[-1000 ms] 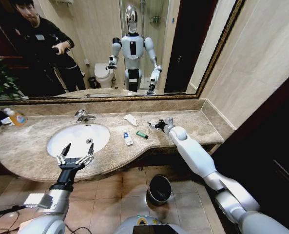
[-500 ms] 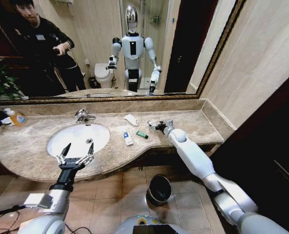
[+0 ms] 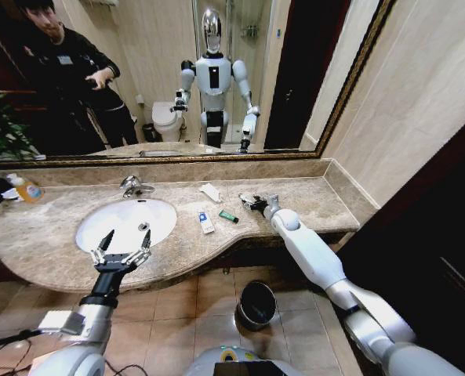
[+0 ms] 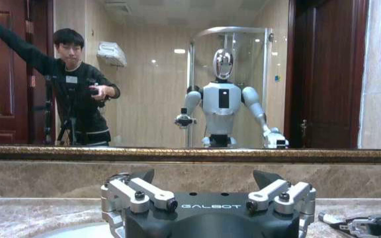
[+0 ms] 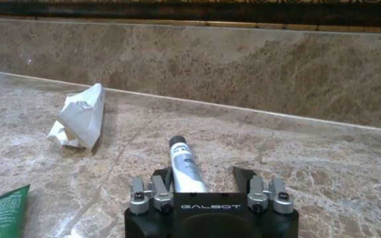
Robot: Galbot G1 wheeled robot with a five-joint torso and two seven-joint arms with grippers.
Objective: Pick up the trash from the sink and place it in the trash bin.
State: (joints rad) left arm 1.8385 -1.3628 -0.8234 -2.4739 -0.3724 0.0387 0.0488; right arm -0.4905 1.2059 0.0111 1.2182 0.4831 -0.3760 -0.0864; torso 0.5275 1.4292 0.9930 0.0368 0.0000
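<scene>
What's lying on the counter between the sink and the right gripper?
In the head view, a blue-white packet and a green tube lie on the marble between the sink and the right gripper; the crumpled tissue sits farther back.

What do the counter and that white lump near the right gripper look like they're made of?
Counter: polished stone, likely marble, mottled beige with veins and a faint sheen. White lump: crumpled tissue or thin paper, matte and creased. Right gripper sits beside it, open around a small tube.

Polished stone, gloss ceramic and crumpled paper at a bathroom counter.
The marble counter (image 3: 52, 235) is mottled beige and glossy; the sink (image 3: 126, 223) is smooth white ceramic with a chrome tap (image 3: 134, 186). The crumpled tissue (image 5: 79, 119) looks like matt paper, the trash bin (image 3: 256, 304) shiny black.
</scene>
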